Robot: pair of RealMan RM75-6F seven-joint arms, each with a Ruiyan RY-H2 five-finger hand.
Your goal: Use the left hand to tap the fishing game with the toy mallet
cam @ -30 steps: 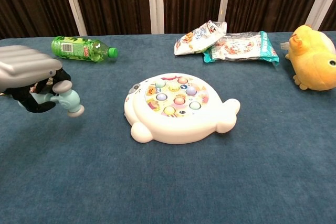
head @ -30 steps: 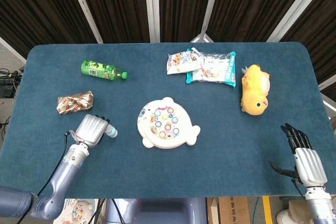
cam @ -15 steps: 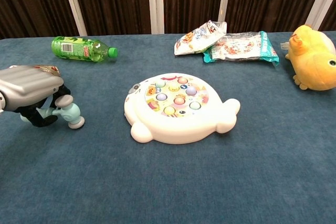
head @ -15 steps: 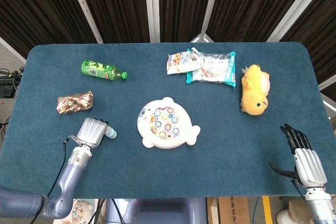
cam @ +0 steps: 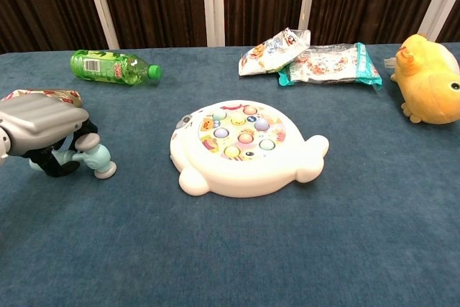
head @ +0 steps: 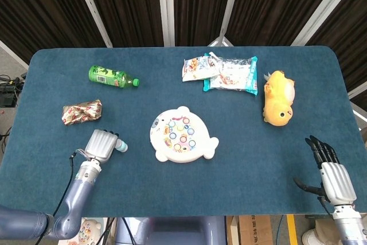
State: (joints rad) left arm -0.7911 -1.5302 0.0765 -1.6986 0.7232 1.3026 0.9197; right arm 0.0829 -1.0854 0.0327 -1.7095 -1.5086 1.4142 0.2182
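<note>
The white whale-shaped fishing game (head: 182, 135) (cam: 244, 146) lies flat in the middle of the table, coloured buttons in its round top. My left hand (head: 101, 144) (cam: 42, 124) sits low at the table's front left, fingers curled around the toy mallet (cam: 93, 157) (head: 120, 146). The mallet's pale teal head pokes out toward the game and touches the cloth. A gap of bare cloth separates the mallet from the game. My right hand (head: 331, 168) rests at the front right edge, fingers apart, holding nothing.
A green bottle (head: 112, 76) (cam: 113, 65) lies at the back left. A shiny wrapped snack (head: 82, 112) sits just behind my left hand. Two snack bags (head: 222, 72) (cam: 310, 57) lie at the back, and a yellow plush toy (head: 278, 105) (cam: 430, 78) at the right.
My left hand has sunk toward the table with the mallet, whose head now touches the cloth. The right hand has not moved.
</note>
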